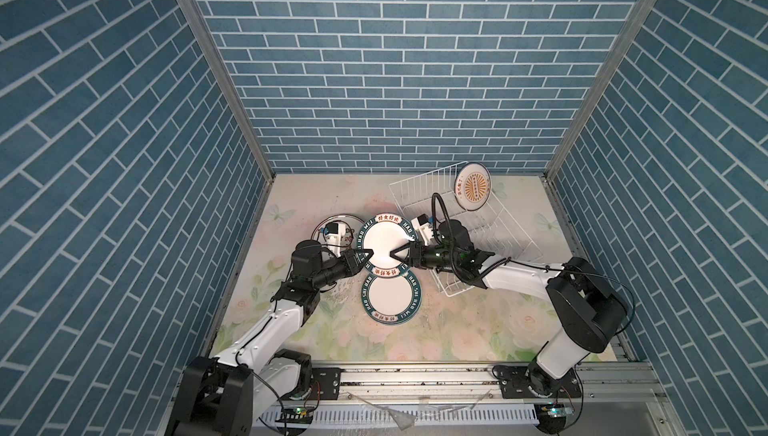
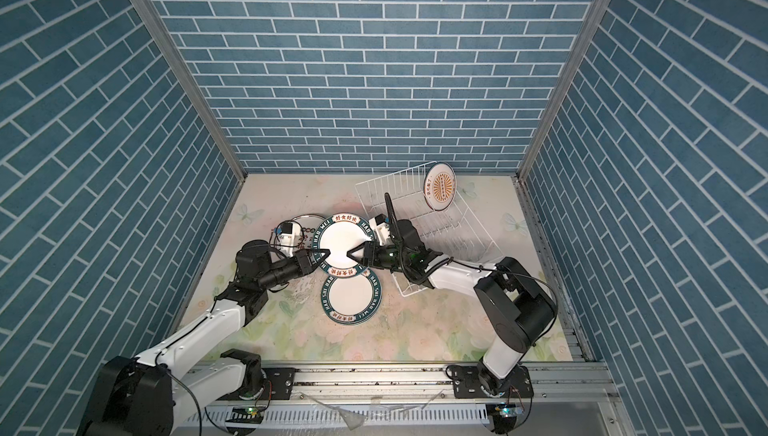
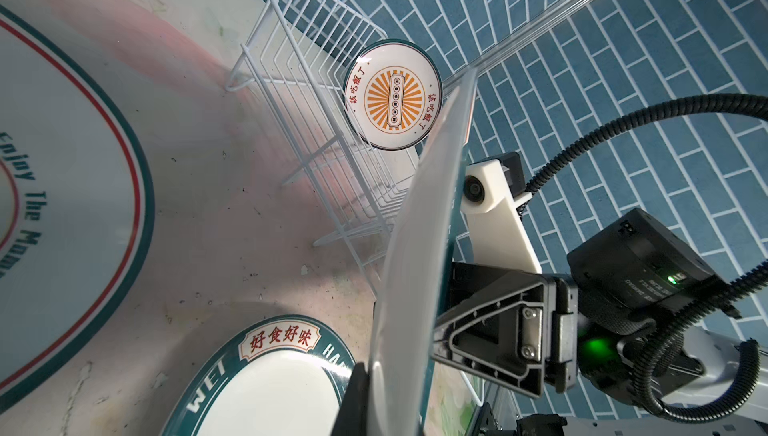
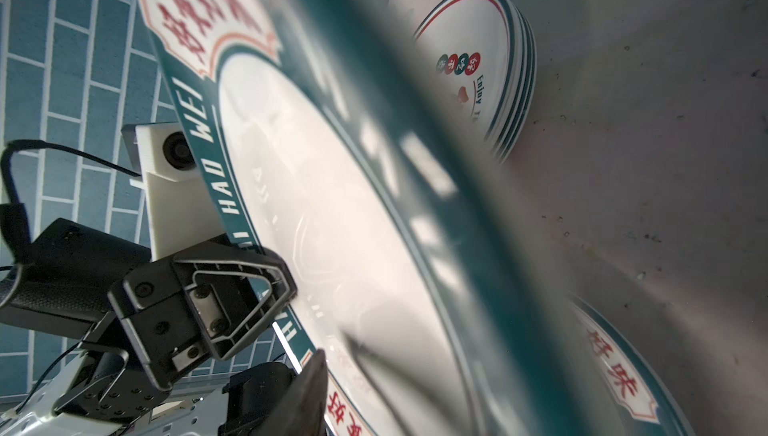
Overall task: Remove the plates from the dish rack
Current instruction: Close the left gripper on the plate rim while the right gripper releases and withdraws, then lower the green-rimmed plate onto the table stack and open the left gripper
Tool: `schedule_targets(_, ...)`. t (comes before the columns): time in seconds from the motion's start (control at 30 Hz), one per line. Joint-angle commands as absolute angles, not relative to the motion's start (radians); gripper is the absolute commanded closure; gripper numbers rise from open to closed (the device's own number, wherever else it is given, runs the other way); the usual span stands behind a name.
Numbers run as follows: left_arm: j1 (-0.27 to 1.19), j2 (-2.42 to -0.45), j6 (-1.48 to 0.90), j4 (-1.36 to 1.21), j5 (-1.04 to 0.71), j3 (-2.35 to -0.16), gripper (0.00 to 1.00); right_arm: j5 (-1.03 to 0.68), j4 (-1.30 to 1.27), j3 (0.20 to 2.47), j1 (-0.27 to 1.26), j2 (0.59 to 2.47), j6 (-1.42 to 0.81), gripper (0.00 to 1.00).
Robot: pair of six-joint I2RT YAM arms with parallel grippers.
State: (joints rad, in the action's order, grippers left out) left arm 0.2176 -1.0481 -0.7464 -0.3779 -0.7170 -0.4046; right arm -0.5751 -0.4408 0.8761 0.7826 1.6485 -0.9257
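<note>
Your left gripper (image 1: 367, 253) pinched left rim of green-rimmed plate (image 1: 382, 240), lifted over table centre. Your right gripper (image 1: 397, 250) straddled right rim; could not tell if fingers gripped. Sunburst plate (image 1: 471, 192) stood in dish rack (image 1: 419, 188), far right.

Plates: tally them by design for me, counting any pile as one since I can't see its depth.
Sunburst plate, standing in the dish rack: 1
Green lettered rim: 2, the held plate in the left gripper and the flat plate on the table
Enjoy plate, top of a pile: 1
Total: 4
</note>
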Motion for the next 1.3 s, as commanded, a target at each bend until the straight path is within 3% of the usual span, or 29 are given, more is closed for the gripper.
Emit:
schedule_targets(0.0,0.177,-1.017,-0.706,-0.301,-0.685,-0.382,1.0,-0.528,-0.335,0.949,0.79,1.546,-0.812,0.42)
schedule_targets(0.2,0.161,-0.975,-0.693,-0.232,-0.669,-0.389,1.0,-0.26,0.029,1.015,0.789,1.45,-0.675,0.3)
schedule_targets(0.5,0.16,-0.892,-0.601,0.044,-0.579,-0.441,1.0,0.092,0.319,1.057,0.785,1.332,-0.586,0.25)
schedule_targets(0.67,0.16,-0.866,-0.598,0.095,-0.587,-0.429,1.0,0.275,0.44,1.071,0.782,1.282,-0.558,0.17)
schedule_targets(0.77,0.16,-0.87,-0.584,0.111,-0.582,-0.42,1.0,0.313,0.471,1.068,0.774,1.256,-0.555,0.14)
schedule_targets(0.9,0.166,-0.915,-0.588,0.097,-0.605,-0.419,1.0,0.339,0.499,1.06,0.755,1.235,-0.555,0.01)
schedule_targets(1.27,0.247,-0.922,-0.599,0.212,-0.556,-0.445,1.0,0.34,0.506,1.026,0.697,1.217,-0.534,0.01)
